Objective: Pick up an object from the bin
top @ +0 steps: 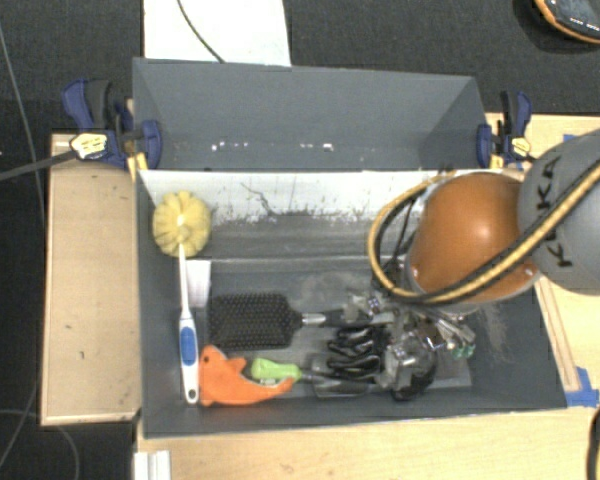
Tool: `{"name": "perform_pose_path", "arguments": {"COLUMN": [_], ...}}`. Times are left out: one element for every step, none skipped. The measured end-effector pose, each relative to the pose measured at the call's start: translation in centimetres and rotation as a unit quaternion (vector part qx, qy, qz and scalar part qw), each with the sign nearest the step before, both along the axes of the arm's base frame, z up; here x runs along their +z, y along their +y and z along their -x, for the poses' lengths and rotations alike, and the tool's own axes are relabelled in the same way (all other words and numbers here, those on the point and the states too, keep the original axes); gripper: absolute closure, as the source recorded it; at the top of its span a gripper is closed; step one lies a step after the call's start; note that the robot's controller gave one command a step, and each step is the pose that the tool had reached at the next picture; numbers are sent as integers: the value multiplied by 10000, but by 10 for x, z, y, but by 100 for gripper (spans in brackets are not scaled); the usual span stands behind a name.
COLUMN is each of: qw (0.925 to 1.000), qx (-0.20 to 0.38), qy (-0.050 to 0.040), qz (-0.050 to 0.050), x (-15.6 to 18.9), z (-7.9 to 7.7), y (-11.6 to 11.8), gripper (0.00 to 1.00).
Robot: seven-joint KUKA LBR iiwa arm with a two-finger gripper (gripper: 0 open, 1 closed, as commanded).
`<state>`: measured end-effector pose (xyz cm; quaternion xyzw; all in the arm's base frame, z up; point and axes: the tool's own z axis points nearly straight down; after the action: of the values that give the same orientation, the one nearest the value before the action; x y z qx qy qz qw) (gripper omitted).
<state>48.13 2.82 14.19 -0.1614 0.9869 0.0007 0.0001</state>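
Note:
My gripper (412, 350) hangs low over the front right part of the bin, under the arm's orange dome. Just left of it, touching or nearly touching, lies a black coiled wire thing (352, 350). A black hairbrush (248, 320) lies further left with its bristles up and its handle pointing towards the gripper. In front of the hairbrush lies an orange toy-like thing (228, 383) with a green piece (272, 370) on its right end.
A dish brush with a yellow fluffy head (182, 224) and a white and blue handle (188, 343) lies along the bin's left wall. The arm and its cables cover the bin's right side.

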Motion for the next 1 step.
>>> {"name": "perform_pose_path", "arguments": {"qw": [9676], "qx": [-2526], "qy": [-10], "qz": [-3], "x": [-29], "z": [0], "y": [-8], "gripper": [0]}}
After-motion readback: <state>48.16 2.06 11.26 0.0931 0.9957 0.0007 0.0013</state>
